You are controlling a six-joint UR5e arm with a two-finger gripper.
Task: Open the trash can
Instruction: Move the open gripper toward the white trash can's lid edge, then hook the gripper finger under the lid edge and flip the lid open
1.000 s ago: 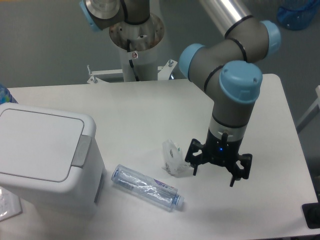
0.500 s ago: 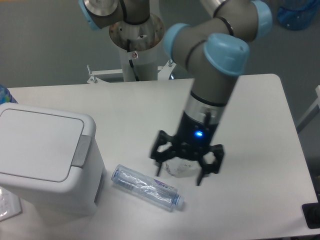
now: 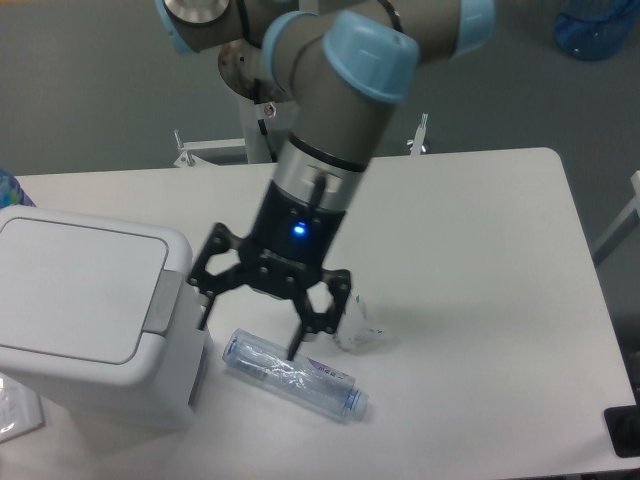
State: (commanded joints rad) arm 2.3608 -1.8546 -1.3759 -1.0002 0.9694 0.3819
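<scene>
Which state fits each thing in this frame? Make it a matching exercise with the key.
Things:
1. trash can
2. gripper
3. plastic bottle
4. clear wrapper

States:
A. lying on its side on the table
B. fingers spread open
C. lid shut flat
D. crumpled, beside the gripper

Pairs: 1-C, 2-B, 3-A, 4-D

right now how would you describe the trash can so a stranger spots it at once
Look at the white table and go to its left edge. The trash can is the big boxy white bin there, with a flat lid and a grey push tab, far larger than the crushed clear bottle lying beside it.
</scene>
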